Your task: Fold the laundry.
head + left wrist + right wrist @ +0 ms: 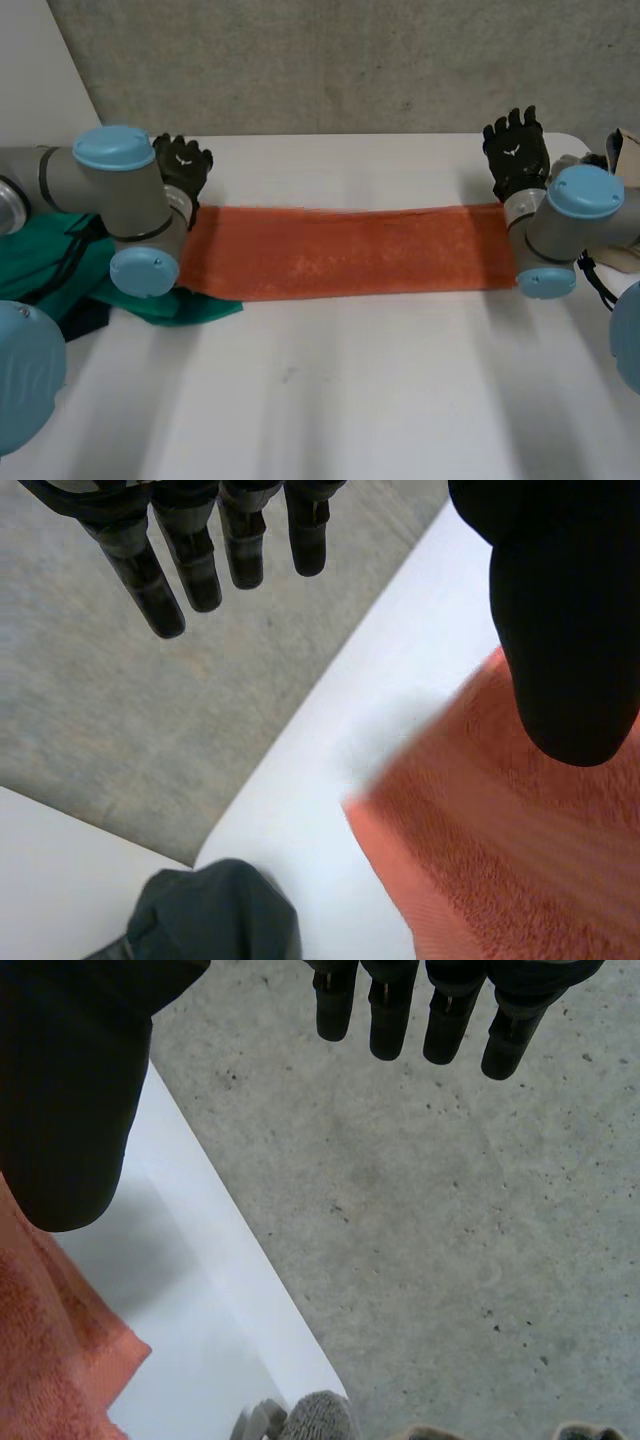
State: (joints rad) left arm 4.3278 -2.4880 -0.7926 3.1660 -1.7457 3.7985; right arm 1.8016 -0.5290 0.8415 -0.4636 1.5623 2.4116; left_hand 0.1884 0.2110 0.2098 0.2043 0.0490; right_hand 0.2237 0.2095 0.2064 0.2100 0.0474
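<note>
Orange towel flat across white table, grey concrete beyond, left hand and right hand both released

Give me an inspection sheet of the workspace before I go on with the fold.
Surface: white table, with the towel lying across its far half.
Job's things: orange towel spread flat as a long strip between the hands; green cloth heaped under the left arm.
Clutter: pale objects at the table's right edge, too cut off to identify.
Hands: left hand open at the towel's far left corner; right hand open at its far right corner.
Cables: a black cable by the right wrist, at the table's right edge.
Surroundings: grey concrete floor beyond the table.
</note>
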